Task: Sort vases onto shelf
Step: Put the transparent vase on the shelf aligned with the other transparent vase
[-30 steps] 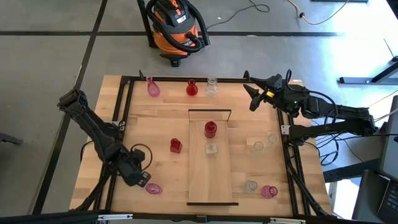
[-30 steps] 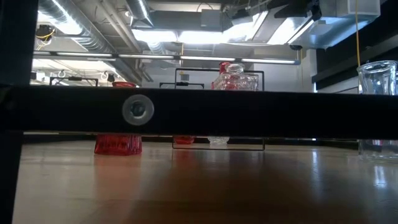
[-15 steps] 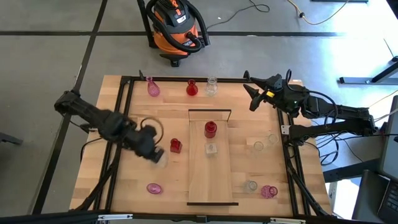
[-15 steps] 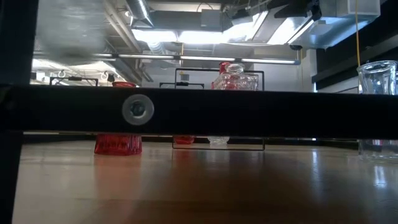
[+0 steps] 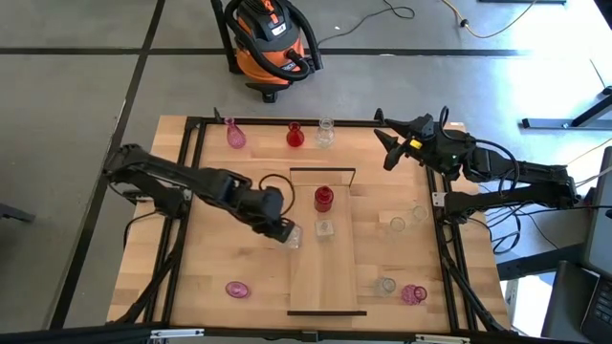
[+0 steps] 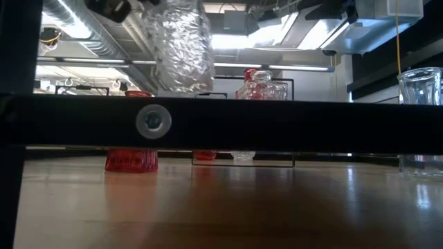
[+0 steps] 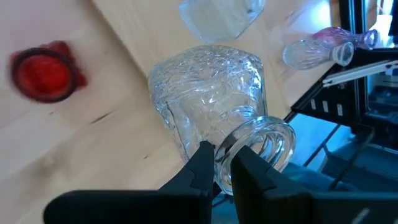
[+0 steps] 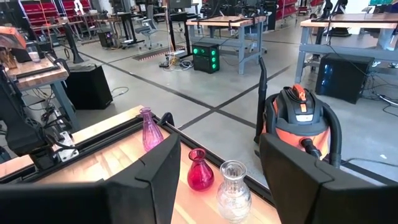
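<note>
While my right gripper [image 5: 387, 139] waited half open at the table's far right corner, my left gripper [image 5: 284, 231] had swung in from the near left edge, pinching the rim of a clear vase [image 7: 214, 118]. It now hung over the left edge of the shelf [image 5: 335, 277], beside the red vase [image 5: 323, 198] and another clear one [image 5: 325, 227] standing there. Setting it down looked next.

Floor: grey concrete, dark seams | orange-black shop vacuum [image 5: 271, 43] at 12 o'clock | workbenches [image 8: 339, 23] beyond | ceiling lights [image 6: 187, 39]
</note>
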Controlling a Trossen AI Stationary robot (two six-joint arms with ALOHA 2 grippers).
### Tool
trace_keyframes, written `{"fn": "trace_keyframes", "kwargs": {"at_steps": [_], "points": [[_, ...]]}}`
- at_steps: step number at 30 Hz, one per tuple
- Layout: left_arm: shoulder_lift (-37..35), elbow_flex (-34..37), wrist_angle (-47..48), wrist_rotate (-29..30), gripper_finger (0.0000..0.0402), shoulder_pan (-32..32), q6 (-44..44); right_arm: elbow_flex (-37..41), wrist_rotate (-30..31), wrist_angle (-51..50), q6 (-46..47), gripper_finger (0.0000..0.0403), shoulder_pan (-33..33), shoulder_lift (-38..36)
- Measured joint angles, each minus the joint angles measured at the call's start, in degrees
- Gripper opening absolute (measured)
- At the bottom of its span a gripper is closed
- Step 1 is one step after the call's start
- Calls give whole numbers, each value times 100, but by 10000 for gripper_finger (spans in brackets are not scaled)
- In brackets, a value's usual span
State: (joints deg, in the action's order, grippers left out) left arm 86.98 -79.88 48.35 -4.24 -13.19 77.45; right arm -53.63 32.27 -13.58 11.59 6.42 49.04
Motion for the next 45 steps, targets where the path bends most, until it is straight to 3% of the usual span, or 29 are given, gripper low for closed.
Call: {"fn": "trace_keyframes", "kwargs": {"at_steps": [13,22,45], "points": [[183,1,25,-302,25,634,-416,0,0,2,2,202,0,0],[600,1,2,-892,30,915,-944,2,-11,-5,5,202,0,0],[649,1,-463,-977,37,1053,-1118,2,-46,-39,-2,202,0,-9]]}}
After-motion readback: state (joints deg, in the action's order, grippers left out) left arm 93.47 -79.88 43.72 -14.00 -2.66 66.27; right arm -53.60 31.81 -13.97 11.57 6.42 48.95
